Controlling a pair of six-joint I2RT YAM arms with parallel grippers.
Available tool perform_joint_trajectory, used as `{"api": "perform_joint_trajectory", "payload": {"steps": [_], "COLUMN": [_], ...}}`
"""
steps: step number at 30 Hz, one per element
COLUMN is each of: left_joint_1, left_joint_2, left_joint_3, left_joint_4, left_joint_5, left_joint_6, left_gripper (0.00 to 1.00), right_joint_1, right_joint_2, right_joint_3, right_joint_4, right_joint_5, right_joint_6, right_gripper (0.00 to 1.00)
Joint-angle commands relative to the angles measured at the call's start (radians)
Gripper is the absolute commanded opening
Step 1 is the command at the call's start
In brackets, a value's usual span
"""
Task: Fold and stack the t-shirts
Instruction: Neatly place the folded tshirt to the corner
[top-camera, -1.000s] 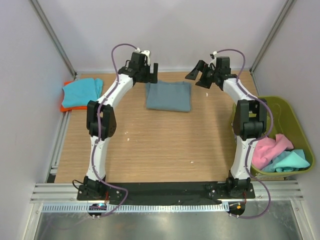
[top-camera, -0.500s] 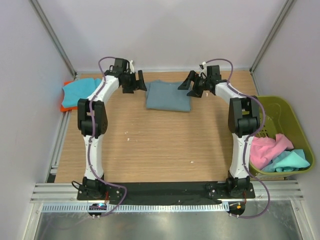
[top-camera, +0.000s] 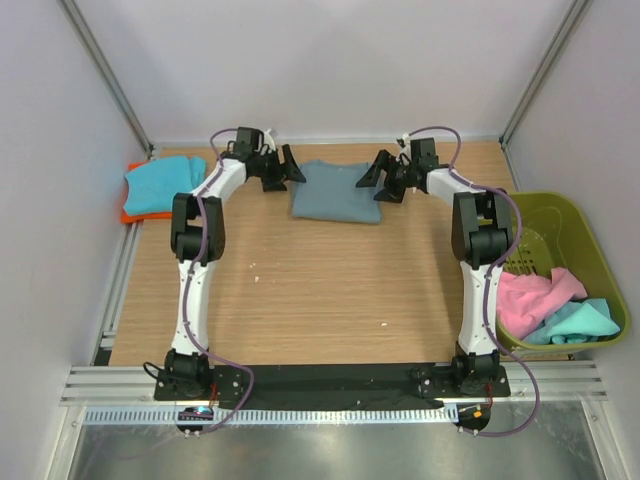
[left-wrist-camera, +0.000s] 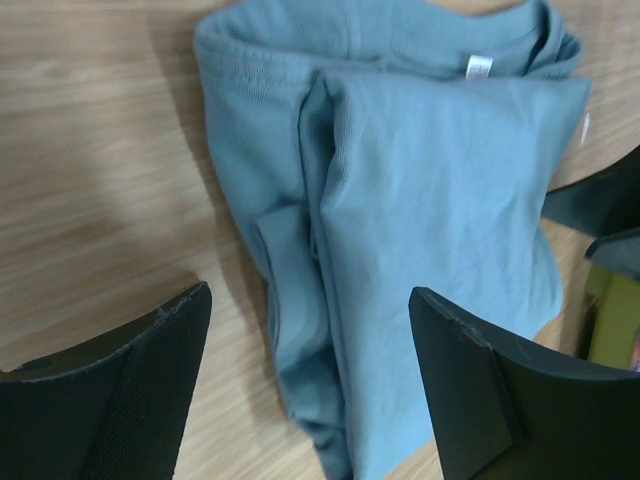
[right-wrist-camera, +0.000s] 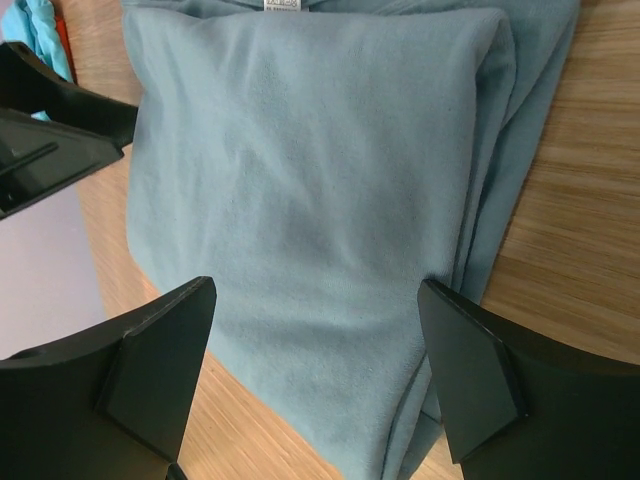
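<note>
A folded slate blue-grey t-shirt (top-camera: 337, 191) lies on the wooden table near the back, its small white label (left-wrist-camera: 478, 67) showing. My left gripper (top-camera: 288, 172) is open at the shirt's left edge, its jaws spread over that edge in the left wrist view (left-wrist-camera: 310, 340). My right gripper (top-camera: 372, 178) is open at the shirt's right edge (right-wrist-camera: 315, 330). A folded turquoise t-shirt (top-camera: 162, 184) lies on an orange one (top-camera: 128, 212) at the far left. Pink (top-camera: 538, 298) and turquoise (top-camera: 580, 322) t-shirts lie crumpled in the basket.
An olive-green plastic basket (top-camera: 570, 225) stands off the table's right edge. Grey walls close in the back and both sides. The arms' bases sit on a black rail (top-camera: 330, 380) at the near edge.
Both grippers have come down and inward from above the back of the table to the folded blue-grey shirt's two side edges. The shirt has not moved.
</note>
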Motion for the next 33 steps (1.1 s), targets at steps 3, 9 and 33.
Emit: {"api": "perform_joint_trajectory", "payload": {"steps": [3,9,33], "left_joint_1": [-0.019,-0.042,0.024], "left_joint_2": [0.081,0.125,-0.177], "left_joint_3": [0.052,0.066,0.094], "left_joint_4": [0.102,0.155,-0.388], "left_joint_5": [0.091,0.139,-0.022], "left_joint_6": [-0.076,-0.114,0.569], "left_gripper": [0.75,0.66,0.0], "right_joint_1": [0.014,0.015,-0.031], "right_joint_2": [0.021,0.024,-0.57], "right_joint_3": [0.026,0.016,-0.139], "right_joint_4": [-0.022,-0.022,-0.134], "right_joint_5": [0.039,0.047,0.271], "right_joint_6": [-0.038,-0.038,-0.28], "right_gripper": [0.89,0.89,1.0]}}
